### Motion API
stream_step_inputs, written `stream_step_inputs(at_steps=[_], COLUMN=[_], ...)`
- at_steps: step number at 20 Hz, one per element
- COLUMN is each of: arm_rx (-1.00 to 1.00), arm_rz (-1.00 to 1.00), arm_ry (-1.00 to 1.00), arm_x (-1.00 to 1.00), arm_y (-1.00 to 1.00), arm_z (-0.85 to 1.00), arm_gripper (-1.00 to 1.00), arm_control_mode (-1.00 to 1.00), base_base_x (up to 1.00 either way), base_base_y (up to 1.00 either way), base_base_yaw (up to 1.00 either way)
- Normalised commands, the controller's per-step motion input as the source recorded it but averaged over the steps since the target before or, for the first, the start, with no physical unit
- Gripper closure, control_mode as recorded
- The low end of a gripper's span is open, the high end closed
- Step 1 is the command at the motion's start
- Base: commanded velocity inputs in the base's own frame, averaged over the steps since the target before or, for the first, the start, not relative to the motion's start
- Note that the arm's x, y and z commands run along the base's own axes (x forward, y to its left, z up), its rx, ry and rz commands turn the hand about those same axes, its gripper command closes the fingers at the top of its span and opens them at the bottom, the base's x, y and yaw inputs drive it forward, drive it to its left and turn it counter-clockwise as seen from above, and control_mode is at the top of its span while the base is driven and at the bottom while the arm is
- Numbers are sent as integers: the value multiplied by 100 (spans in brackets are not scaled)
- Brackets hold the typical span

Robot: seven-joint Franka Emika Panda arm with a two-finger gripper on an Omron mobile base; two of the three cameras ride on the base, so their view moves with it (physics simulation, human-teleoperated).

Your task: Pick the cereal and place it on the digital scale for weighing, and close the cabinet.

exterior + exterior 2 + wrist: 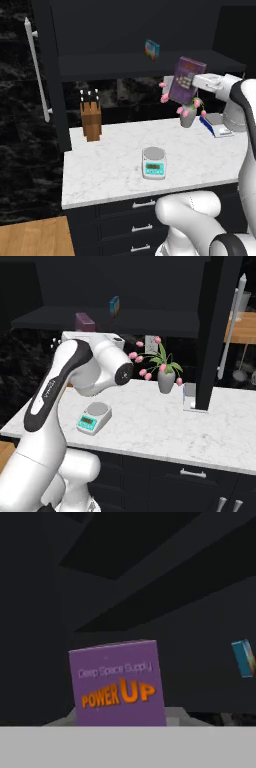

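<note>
Nearest the cameras, a row of dark drawers (142,220) with short silver handles runs under the white marbled bench (110,170). On the bench toward its front edge sits the digital scale (153,163), teal and white with a round grey plate, nothing on it. Farther back, to the left, a wooden knife block (91,118) stands upright near the rear edge, and to the right a small grey vase of pink tulips (165,376) stands beside a flat blue-and-white thing (217,129) lying on the bench. Above the bench, in the air in front of the tulips, the gripper (192,82) has its jaws closed on the cereal (186,80), a tall purple box held clear of both shelf and bench and tilted a little to one side; in the hand view the box face fills the lower middle, with the words "POWER UP" in orange. The box is up and to the right of the scale, well apart from it. Behind and above, the cabinet (45,75) stands open, its left door swung out with a long silver bar handle (36,70), its right door (215,331) likewise swung toward the cameras. On the inner shelf (125,65) a small light-blue box (152,49) stands alone.
</note>
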Motion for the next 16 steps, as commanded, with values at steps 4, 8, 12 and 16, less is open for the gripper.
stream_step_inputs(at_steps=[4, 8, 12, 16], arm_rx=[-18, -30, -15, 3], arm_rz=[17, 20, 29, 28], arm_ry=[0, 0, 0, -8], arm_x=[-8, 0, 6, 29], arm_y=[6, 4, 0, 0], arm_z=[-36, -57, -81, -73], arm_gripper=[100, 100, 100, 100], arm_control_mode=[-100, -100, -100, -100], base_base_x=[0, 0, 0, 0], base_base_y=[0, 0, 0, 0], base_base_yaw=[0, 0, 0, 0])
